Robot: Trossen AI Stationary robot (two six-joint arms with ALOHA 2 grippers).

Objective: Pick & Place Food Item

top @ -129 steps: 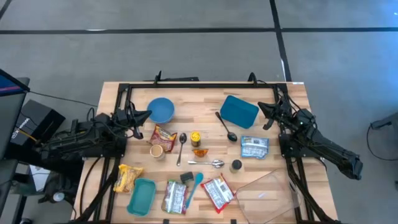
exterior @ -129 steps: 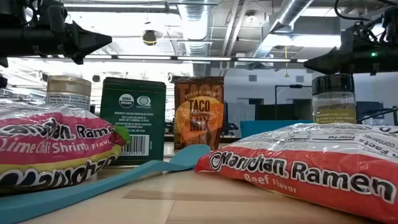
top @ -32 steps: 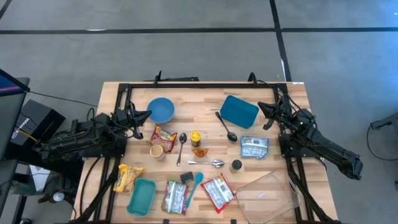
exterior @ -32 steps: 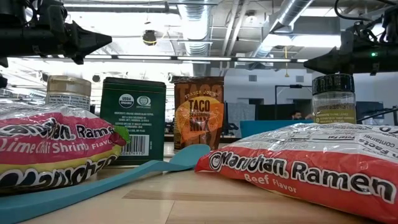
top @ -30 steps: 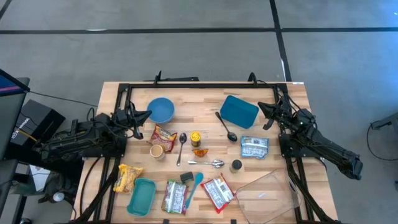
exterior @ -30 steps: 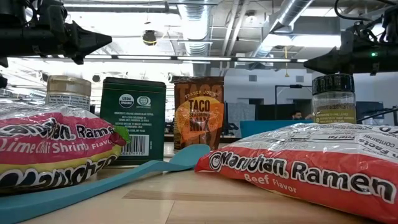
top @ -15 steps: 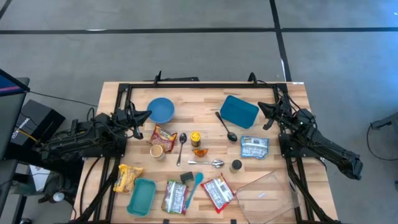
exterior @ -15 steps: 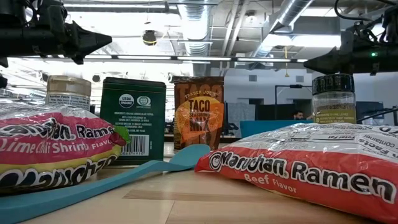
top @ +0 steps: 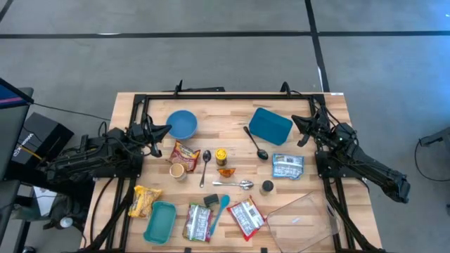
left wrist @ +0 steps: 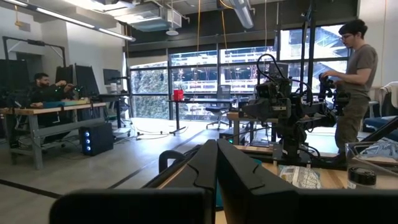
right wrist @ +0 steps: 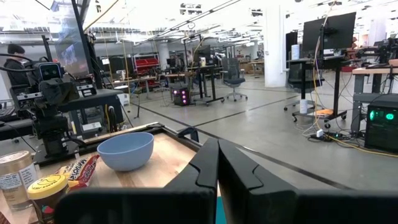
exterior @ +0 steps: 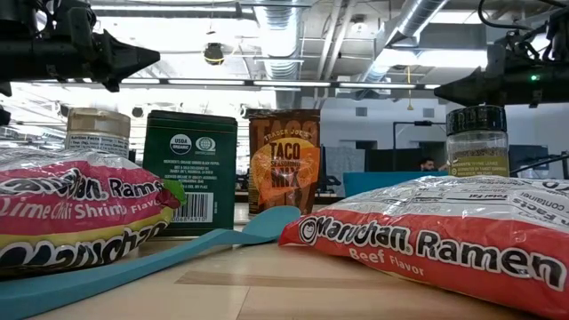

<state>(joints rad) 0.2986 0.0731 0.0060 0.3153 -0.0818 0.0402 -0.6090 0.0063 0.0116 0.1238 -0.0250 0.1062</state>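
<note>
left gripper (top: 167,129) pressed together, parked table-left | right gripper (top: 295,121) pressed together, parked table-right | 2 ramen packs (top: 246,217) front-centre, between both arms, neither clearly nearer

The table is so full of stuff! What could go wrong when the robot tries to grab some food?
The red beef ramen packet touches the teal spatula, so a grab might drag both. The small yellow-lidded jar stands beside the metal spoon and could tip. Both shut tools, left and right, must open first.

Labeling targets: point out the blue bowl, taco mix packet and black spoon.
blue bowl (top: 182,124): high view, middle of its inside.
taco mix packet (exterior: 284,162): low view, printed front.
black spoon (top: 262,154): high view, its scoop end.
</note>
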